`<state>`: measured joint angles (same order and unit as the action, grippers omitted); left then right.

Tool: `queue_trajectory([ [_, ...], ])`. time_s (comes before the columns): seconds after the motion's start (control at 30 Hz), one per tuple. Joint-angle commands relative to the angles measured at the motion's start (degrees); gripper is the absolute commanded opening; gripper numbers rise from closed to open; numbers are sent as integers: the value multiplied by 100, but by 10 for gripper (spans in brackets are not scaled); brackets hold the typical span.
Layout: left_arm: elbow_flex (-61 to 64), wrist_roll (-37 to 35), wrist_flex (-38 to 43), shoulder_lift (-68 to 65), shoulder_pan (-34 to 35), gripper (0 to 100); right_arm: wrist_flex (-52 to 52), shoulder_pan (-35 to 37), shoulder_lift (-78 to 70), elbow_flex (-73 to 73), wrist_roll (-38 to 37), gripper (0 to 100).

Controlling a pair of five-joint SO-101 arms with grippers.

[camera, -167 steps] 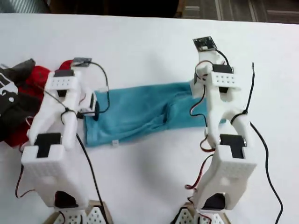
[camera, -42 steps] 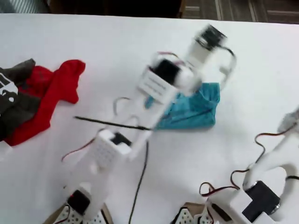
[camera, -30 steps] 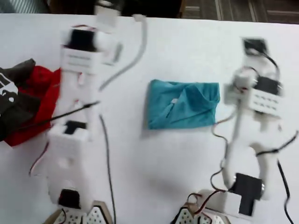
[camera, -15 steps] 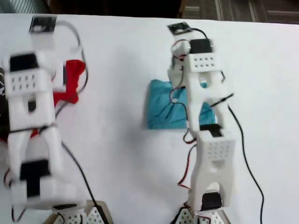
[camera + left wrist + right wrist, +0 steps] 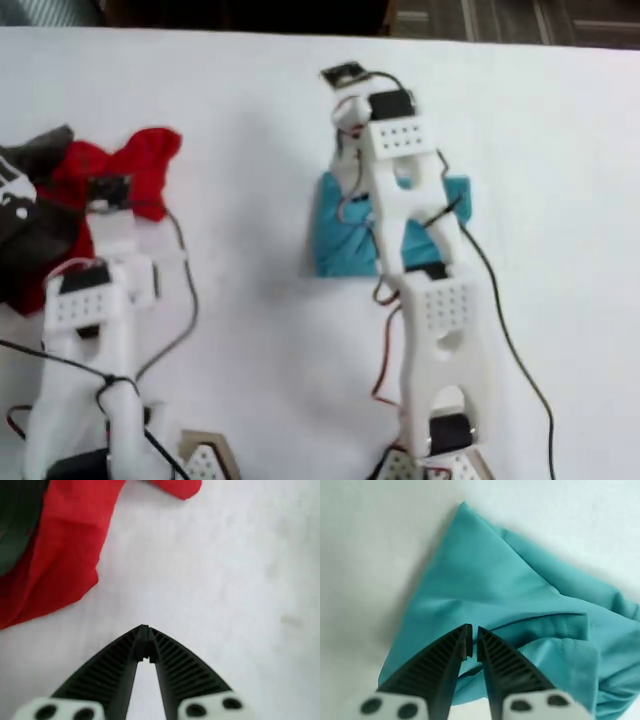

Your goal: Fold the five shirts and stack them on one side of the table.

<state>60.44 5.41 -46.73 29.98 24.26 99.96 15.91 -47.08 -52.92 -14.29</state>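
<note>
While right end effector hangs over teal shirt, I see left end effector near red shirt; both closed, empty.

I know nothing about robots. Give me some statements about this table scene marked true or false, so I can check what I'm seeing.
1. The teal shirt is folded. True.
2. The red shirt is neatly folded. False: it lies crumpled beside a dark shirt.
3. The left end effector grips the red shirt. False: it is shut on nothing, over bare table beside that shirt.
4. The right end effector is above the teal shirt. True.
</note>
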Motion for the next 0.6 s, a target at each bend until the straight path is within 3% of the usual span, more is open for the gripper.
queue_trajectory([
  [0.0,22,-149,422,-387,123,26,119,-215,-57,-220,-70,21],
  [0.23,-215,-360,589,-1020,88,26,127,-479,-180,35,-79,21],
  [0.57,-198,-369,598,-1020,88,26,127,-541,743,1582,-273,21],
])
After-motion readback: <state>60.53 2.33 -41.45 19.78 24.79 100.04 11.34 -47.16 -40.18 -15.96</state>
